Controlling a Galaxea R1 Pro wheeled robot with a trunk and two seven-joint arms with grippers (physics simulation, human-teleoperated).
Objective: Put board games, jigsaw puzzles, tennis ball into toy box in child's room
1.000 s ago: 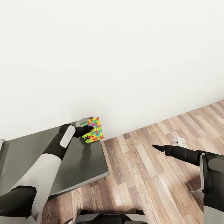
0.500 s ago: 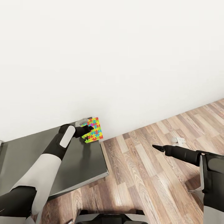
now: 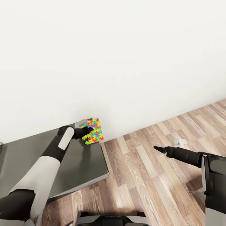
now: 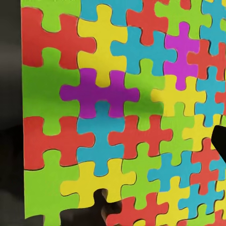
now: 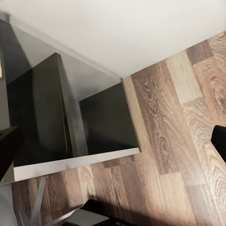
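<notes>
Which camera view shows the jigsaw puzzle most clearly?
The left wrist view: the jigsaw puzzle is very close there, each coloured piece distinct. In the head view it is small, at the table's far corner, at the left gripper.

- Even, bright, diffuse light; no glare.
- White wall near blown out, featureless.
- Desk top renders dark grey, with a soft shadow beneath its near edge.
- Left wrist view: jigsaw puzzle slightly soft at close range.
</notes>
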